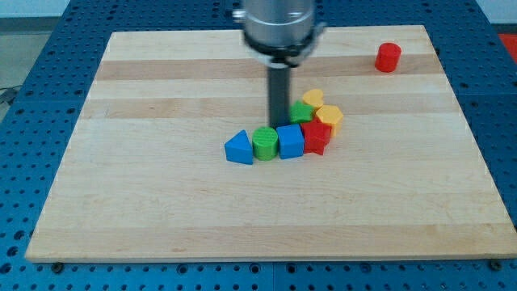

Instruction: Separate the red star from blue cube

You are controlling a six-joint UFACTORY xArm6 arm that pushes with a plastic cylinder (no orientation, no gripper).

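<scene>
Standing upright, my rod is resting its tip [279, 125] just behind the blue cube [291, 141]; no jaws are showing.
The red star [316, 137] is touching that cube's right side near the centre of the wooden tabletop [161, 210], which is lying on a blue perforated base [24, 162].

The pale wooden board [161, 210] looks like smooth butcher-block, glued from long strips with visible grain, a soft satin sheen rather than gloss. Under it there's a blue perforated tabletop [24, 162], painted-metal look, matt. The blocks all read as matt plastic or painted wood, can't tell which: blue cube [290, 142], red star [316, 137], green cylinder [265, 143], blue triangular block [239, 149], red cylinder [388, 57]. The dark rod [279, 95] is matt black, hanging from a brushed, shiny metal collar [278, 20].
</scene>
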